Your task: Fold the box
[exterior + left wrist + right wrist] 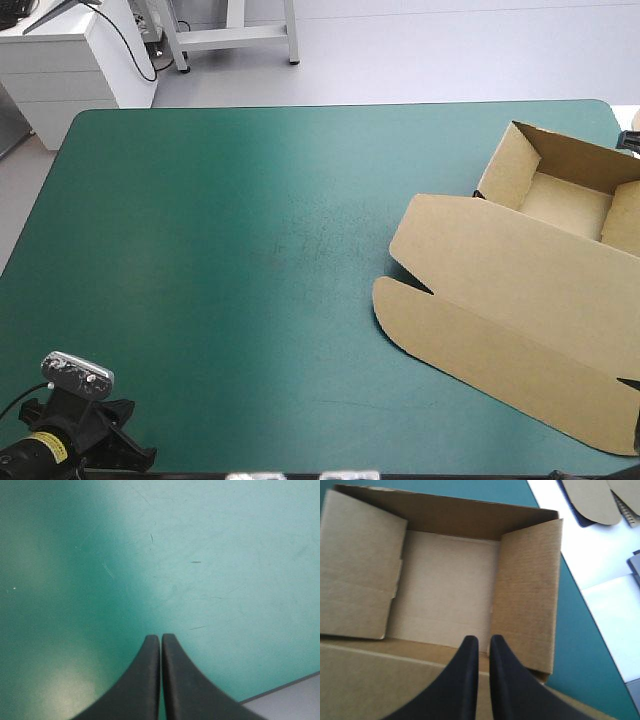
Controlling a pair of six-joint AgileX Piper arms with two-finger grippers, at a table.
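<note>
While both hold nothing, left end effector (161, 637) closed over cover (210, 555), right end effector (483, 638) near-closed above box (445, 585)

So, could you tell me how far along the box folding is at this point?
Done: the box is an open tray, walls raised and tucked. In hand: the right end effector, all but shut, is over the tray's near wall; a grip isn't clear. The left end effector is shut over bare teal-green cover. Left: the lid lies flat.
</note>
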